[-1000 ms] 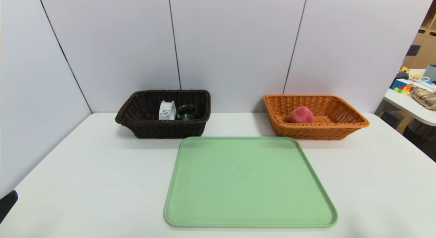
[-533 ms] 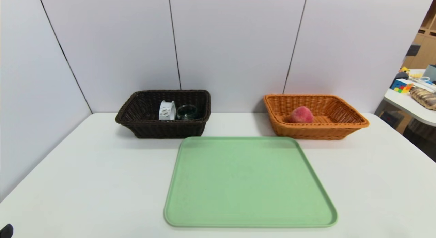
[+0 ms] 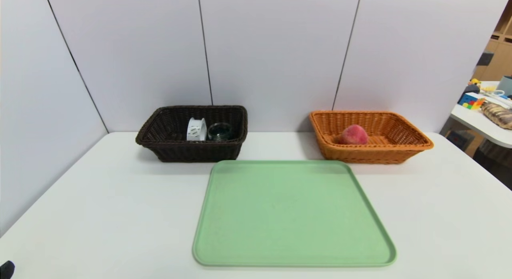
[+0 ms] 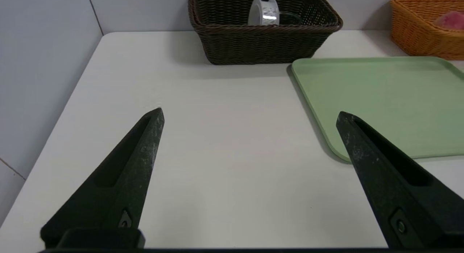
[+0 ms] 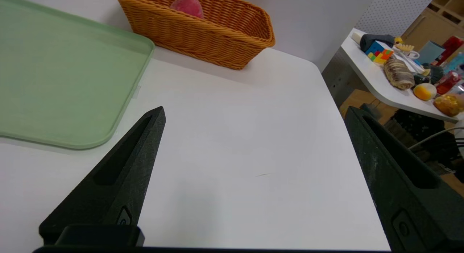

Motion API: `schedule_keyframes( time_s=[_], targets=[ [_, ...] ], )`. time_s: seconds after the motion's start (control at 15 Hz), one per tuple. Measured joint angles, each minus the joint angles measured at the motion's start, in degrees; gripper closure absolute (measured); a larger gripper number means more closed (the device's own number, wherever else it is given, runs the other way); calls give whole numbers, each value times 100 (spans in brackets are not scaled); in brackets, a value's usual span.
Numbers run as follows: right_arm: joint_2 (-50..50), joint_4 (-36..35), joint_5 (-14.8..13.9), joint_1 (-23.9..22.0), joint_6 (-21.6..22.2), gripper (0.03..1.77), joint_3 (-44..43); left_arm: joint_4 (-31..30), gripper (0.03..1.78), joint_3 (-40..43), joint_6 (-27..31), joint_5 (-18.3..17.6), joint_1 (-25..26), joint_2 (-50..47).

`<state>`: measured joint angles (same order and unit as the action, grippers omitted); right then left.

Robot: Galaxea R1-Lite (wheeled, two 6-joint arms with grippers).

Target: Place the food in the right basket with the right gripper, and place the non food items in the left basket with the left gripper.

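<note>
Since a second ago the left end effector (image 4: 250, 115) has slid almost out of the head view: its dark tip stood higher at the 8 o'clock edge then, and now only a sliver shows in the corner. The right end effector has shifted a little too; nothing else has.

Both end effectors are spread wide and hold nothing. The left one hovers over the bare white surface (image 3: 120, 215), near its front left corner. The right end effector (image 5: 253, 111) hangs likewise over the front right part of the surface, out of the head view.

From the head view, the green tray (image 3: 294, 215) lies bare in the middle. The dark brown basket (image 3: 192, 151) stands at 11 o'clock from the tray's centre, and inside it the white ring-shaped band (image 3: 196, 129) stands on edge just beside the glass cup (image 3: 219, 131); whether they touch I cannot tell. The orange basket (image 3: 370, 151) stands at 1 o'clock, with the peach (image 3: 353, 134) resting in its left half.

By my judgement the sorting is finished: the food sits in the right basket and both non-food items in the left one, so no grasp seems left to make. Were one needed, the geometry is plain: the dark basket lies ahead of the left end effector at about 12 o'clock in its wrist view, the orange basket ahead of the right, each arm nearer its own basket.
</note>
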<state>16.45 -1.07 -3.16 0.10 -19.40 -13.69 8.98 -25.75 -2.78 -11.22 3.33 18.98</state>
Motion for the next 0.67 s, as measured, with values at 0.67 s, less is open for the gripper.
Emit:
schedule_keyframes(
  time_s=[0.67],
  targets=[
    [-146,118,7,-34,-15,10,79,57,12,640,166,-315,-133,-432]
  ],
)
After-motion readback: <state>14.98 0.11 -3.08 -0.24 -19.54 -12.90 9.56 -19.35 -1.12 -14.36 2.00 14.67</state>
